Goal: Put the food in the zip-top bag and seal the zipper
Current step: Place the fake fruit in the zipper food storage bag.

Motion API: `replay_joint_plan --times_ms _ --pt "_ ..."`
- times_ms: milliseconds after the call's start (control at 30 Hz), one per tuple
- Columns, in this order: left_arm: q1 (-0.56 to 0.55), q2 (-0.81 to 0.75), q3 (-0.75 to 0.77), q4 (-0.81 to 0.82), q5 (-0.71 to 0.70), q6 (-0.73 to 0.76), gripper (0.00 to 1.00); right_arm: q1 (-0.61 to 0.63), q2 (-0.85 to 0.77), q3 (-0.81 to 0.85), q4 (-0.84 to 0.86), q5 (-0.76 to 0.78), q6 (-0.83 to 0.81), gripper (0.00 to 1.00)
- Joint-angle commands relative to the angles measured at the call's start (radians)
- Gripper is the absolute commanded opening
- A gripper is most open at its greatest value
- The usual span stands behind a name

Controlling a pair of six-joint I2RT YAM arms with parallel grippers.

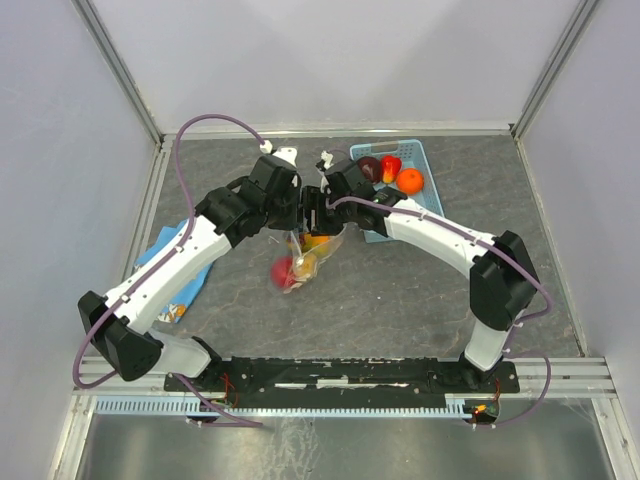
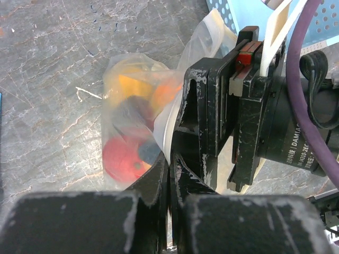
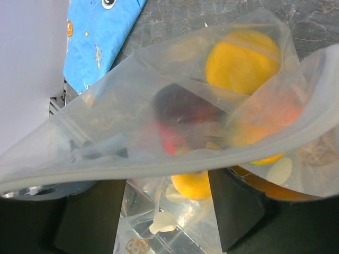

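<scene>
The zip-top bag is held up at its rim by my left gripper only, holding several pieces of food. In the left wrist view I see a red fruit, a dark maroon piece and orange pieces inside. My left gripper is shut on the bag's whitish zipper. My right gripper has its fingers wide apart, and the zipper runs across them. A yellow fruit shows through the film.
A light-blue basket at the back right holds a maroon piece, a red piece and an orange fruit. A blue cloth lies at the left under my left arm.
</scene>
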Motion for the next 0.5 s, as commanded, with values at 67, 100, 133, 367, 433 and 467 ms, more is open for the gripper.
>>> replay_joint_plan --times_ms 67,100,133,367,433,467 --pt "0.005 -0.048 -0.011 0.049 -0.053 -0.027 0.03 0.007 -0.035 0.020 0.041 0.013 0.015 0.74" --pt "0.005 -0.051 -0.017 0.048 -0.058 -0.028 0.03 0.007 -0.042 0.023 0.034 0.012 0.008 0.75" --pt "0.005 -0.055 -0.020 0.048 -0.061 -0.029 0.03 0.007 -0.050 0.024 0.027 0.012 0.002 0.76" --pt "0.005 -0.085 -0.041 0.045 -0.105 -0.027 0.03 0.007 -0.130 0.037 -0.044 0.004 -0.063 0.82" --pt "0.006 -0.094 -0.053 0.044 -0.121 -0.024 0.03 0.007 -0.158 0.048 -0.072 0.002 -0.097 0.83" --pt "0.005 -0.096 -0.056 0.042 -0.128 -0.023 0.03 0.006 -0.172 0.053 -0.087 0.000 -0.114 0.84"
